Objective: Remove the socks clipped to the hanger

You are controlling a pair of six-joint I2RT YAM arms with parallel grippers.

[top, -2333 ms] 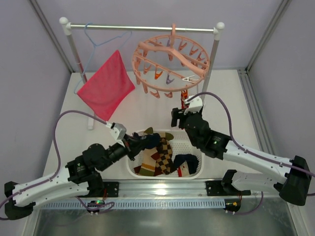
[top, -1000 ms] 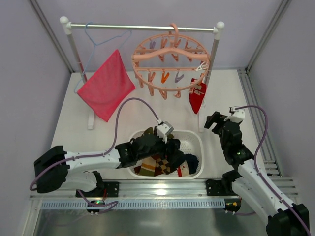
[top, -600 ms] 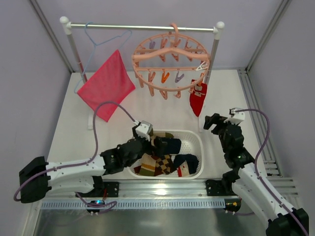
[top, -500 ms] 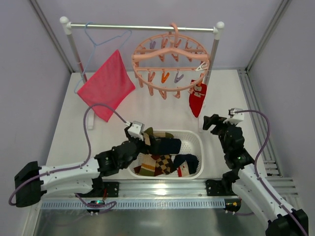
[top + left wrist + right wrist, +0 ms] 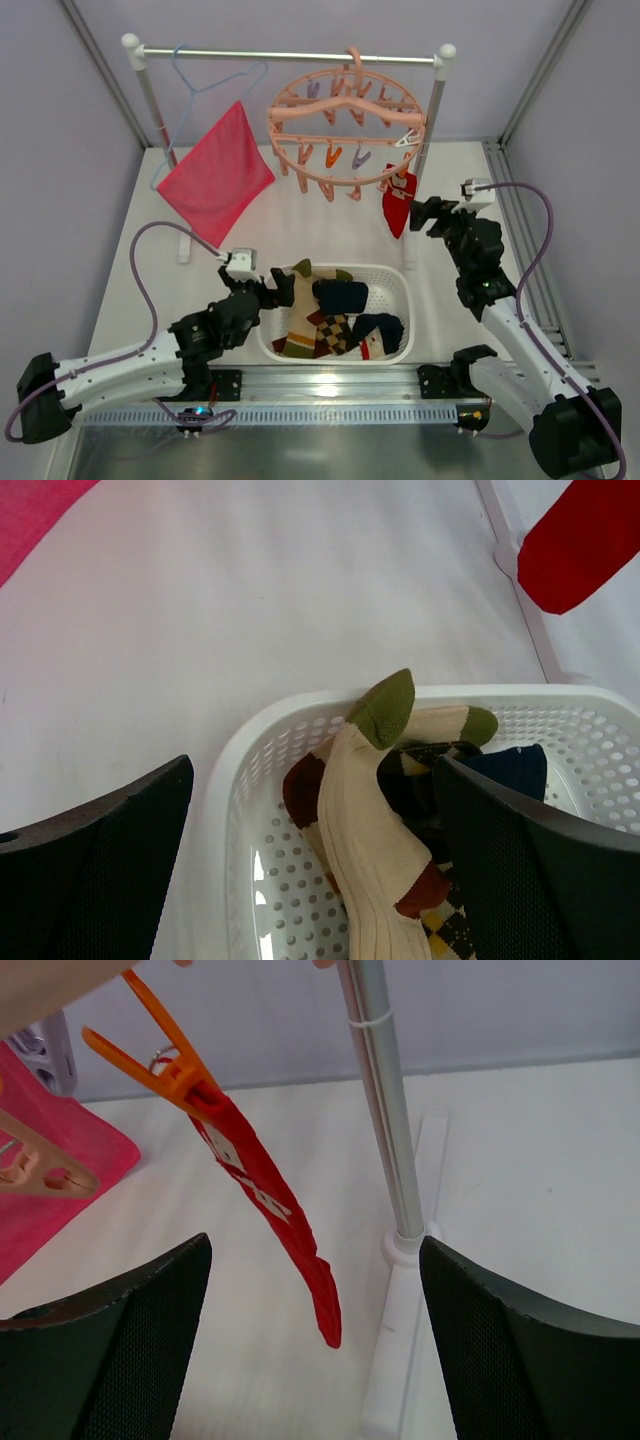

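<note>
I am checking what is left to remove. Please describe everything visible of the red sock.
The red sock is red fabric, long and narrow, with small white labels near its top. It hangs limp and slanted from one orange clip on the pink hanger, its lower end free. It is beside the rack's metal post, not touching it. Only the clip holds it; the open right gripper is near but apart.
</note>
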